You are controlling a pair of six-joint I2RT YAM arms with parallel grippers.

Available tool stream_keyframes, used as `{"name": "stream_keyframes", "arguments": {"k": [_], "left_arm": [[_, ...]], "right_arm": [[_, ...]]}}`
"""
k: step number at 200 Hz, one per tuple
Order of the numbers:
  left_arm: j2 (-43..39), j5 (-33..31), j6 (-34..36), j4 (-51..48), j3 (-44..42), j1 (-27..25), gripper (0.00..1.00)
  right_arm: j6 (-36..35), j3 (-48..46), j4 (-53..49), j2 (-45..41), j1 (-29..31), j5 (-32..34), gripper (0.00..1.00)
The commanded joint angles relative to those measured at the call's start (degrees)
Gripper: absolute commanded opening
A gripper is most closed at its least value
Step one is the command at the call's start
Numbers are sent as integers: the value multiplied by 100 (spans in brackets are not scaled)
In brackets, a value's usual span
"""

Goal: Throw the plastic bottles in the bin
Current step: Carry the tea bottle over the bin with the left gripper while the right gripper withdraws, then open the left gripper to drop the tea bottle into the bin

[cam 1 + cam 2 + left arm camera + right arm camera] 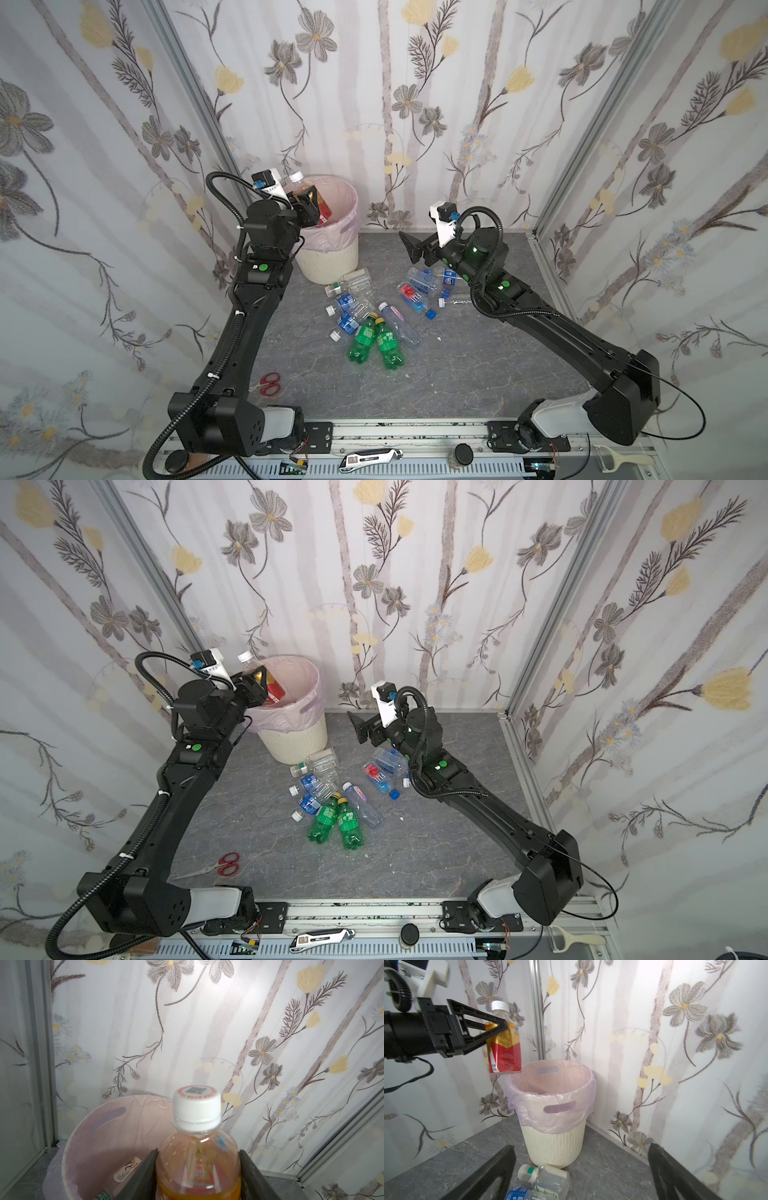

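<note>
Aluminium rail (415, 428) runs along the near edge, carrying one utility knife (370, 458), two black-lidded jars (461, 454) and one white peeler (619, 459). Just past it, on the grey stone-patterned table (478, 374), one pair of red-handled scissors (268, 384) lies beside the left arm, well apart from the plastic bottles. These lie on their sides mid-table in two loose groups. In the left group two green bottles (362, 338) with yellow caps touch side by side, one pink-labelled bottle (399, 322) rests against them, and beyond come two blue-labelled bottles (345, 302) and clear bottles (353, 282) that reach just beside the foot of the bin (332, 266). In the right group are one blue-liquid bottle (413, 297) and more clear ones, partly hidden under the right arm, so the total cannot be counted. The right gripper (409, 248) hangs above that group, spread wide and empty, facing the bin. Farther back, the left gripper (198, 1167) clamps the shoulder of one orange-red bottle (506, 1051), upright with its white cap on top, over the left edge of the bin's mouth. The left wrist covers the bin's near-left rim in both top views. The bin stands at the table's far left, its pink bag (550, 1084) folded over the rim, two handle slots showing. Floral wallpaper (415, 104) closes the back.
</note>
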Motion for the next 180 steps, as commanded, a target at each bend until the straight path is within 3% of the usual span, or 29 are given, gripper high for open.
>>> {"name": "stream_keyframes", "arguments": {"k": [1, 19, 35, 71, 114, 125, 137, 159, 180], "left_arm": [[117, -314, 453, 325, 88, 18, 40], [290, -423, 602, 401, 185, 18, 40], [438, -460, 708, 473, 239, 9, 40], [436, -362, 766, 487, 263, 18, 40], [606, -408, 731, 544, 274, 26, 42], [918, -640, 753, 518, 298, 78, 50], [1263, -569, 555, 27, 605, 213, 70], [869, -495, 418, 96, 584, 155, 99], [557, -441, 419, 216, 399, 150, 100]], "right_arm": [[-798, 796, -920, 524, 184, -73, 100], [-1344, 1514, -1292, 931, 387, 249, 100], [-1403, 1839, -1500, 1105, 415, 302, 100], [-1273, 1226, -1099, 834, 478, 539, 100], [-1238, 1157, -1201, 898, 558, 555, 100], [-1194, 1143, -1191, 897, 573, 519, 100], [-1179, 1138, -1222, 901, 600, 497, 100], [-1192, 1107, -1233, 859, 661, 617, 100], [-1169, 1079, -1168, 827, 663, 646, 100]]}}
